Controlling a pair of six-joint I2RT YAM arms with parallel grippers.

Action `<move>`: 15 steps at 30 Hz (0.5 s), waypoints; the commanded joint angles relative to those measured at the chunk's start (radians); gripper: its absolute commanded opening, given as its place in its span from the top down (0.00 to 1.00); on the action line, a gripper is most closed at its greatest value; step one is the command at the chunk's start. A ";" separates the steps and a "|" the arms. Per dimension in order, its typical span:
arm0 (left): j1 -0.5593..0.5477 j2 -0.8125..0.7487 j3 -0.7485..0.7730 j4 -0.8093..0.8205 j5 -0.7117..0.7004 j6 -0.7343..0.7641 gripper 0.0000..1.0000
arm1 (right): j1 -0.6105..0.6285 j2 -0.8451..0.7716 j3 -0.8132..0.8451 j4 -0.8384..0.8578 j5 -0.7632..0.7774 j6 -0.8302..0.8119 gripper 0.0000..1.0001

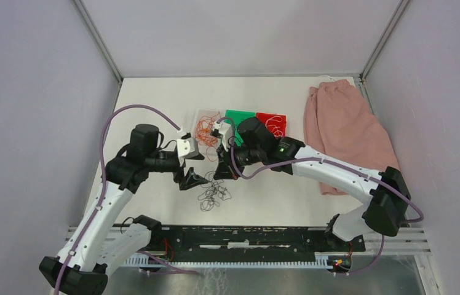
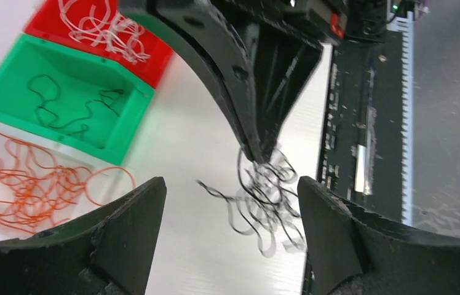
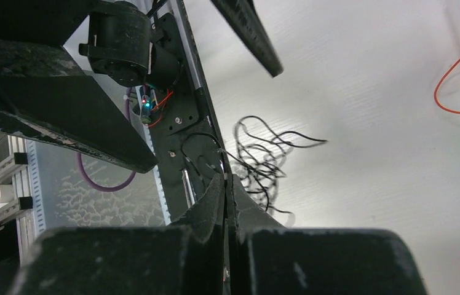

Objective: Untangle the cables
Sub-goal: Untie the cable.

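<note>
The cables (image 1: 214, 195) hang in a small black clump from the right tool, above the worktop (image 1: 289, 196), close to its near edge and a bit left of the middle. The right tool (image 1: 224, 172) is pressed together, tip at the top of the clump. It looks to be pinching one black wire there. The left tool (image 2: 232, 206) is spread wide and well above the worktop, with the clump just in front of its two fingers (image 2: 130, 236).

To do this step well, I think the right tool should keep still. As the whole clump hangs from it, the left tool can close on the rest and hold it. Then the two can pull gently apart. A fast pull may knot the loops tighter.

The green tray (image 1: 243, 117), toward the far edge, has black wires in it, so that looks like the place for this wire. A red tray (image 1: 272, 115) with white wires sits on its right, and a clear tray (image 1: 201, 113) with orange wires on its left.

Room is tight. The two tools are near each other, and a black rail (image 1: 246, 236) runs along the near edge just beside the clump. The bare worktop between the clump and the trays is the open room. The pink cloth (image 1: 344, 132) at the right edge is well apart.
</note>
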 commanded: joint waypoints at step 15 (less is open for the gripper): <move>-0.007 -0.043 -0.025 0.216 0.112 -0.349 0.21 | 0.040 -0.121 0.031 0.068 0.100 0.005 1.00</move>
